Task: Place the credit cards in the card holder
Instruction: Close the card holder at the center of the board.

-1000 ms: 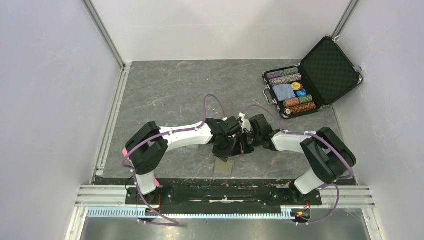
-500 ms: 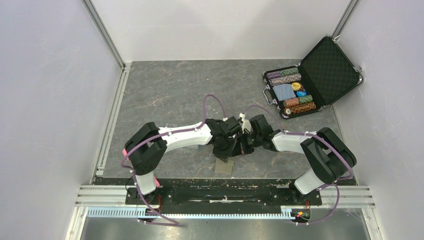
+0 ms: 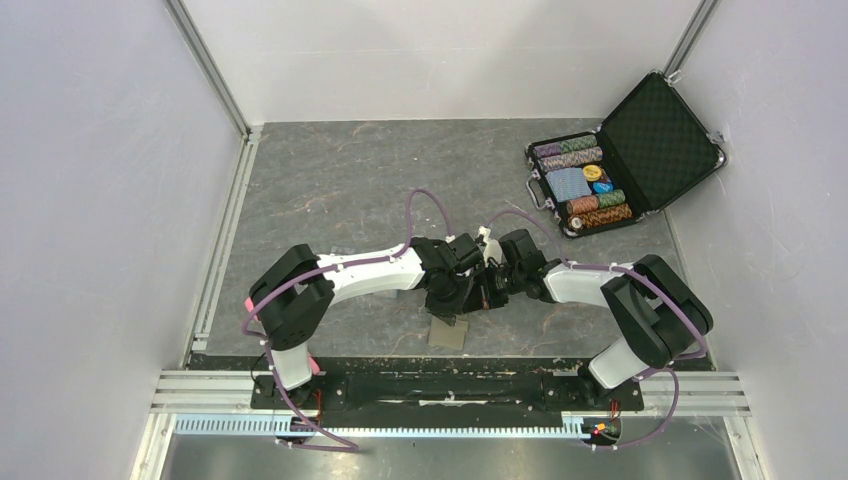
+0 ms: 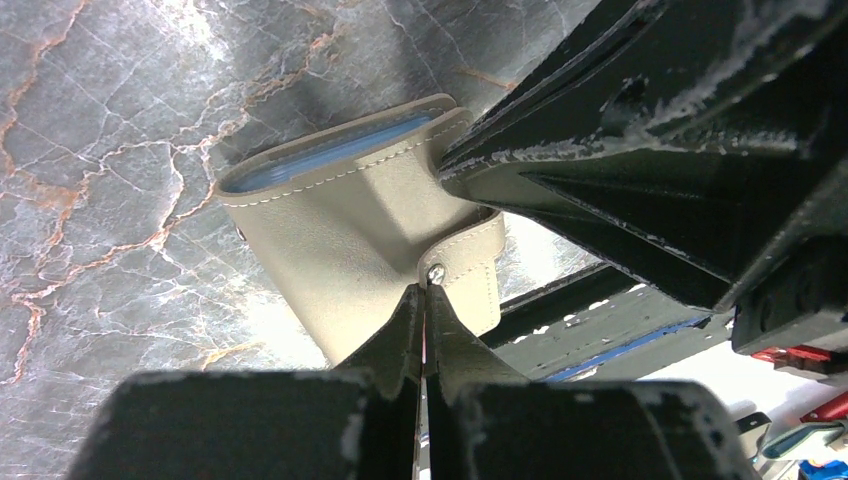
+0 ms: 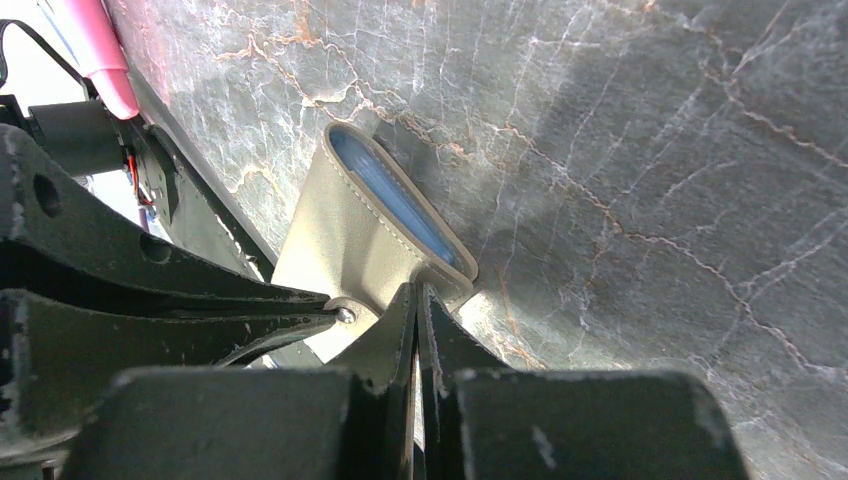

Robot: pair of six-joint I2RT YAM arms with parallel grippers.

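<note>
1. The card holder [image 4: 350, 240] is pinched at its snap flap by the closed left pincer [image 4: 425, 297]; the closed right pincer [image 5: 417, 297] grips its edge just beside.
2. One holder, folded, points its blue mouth away from the counter's [image 3: 330, 170] near edge.
3. One open black chip case [image 3: 625, 160] sits well apart, far right.

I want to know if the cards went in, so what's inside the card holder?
Only pale blue lining shows between the tan halves of the card holder. No card is visible; the rest is covered by its outer flap, the left gripper and right gripper.
</note>
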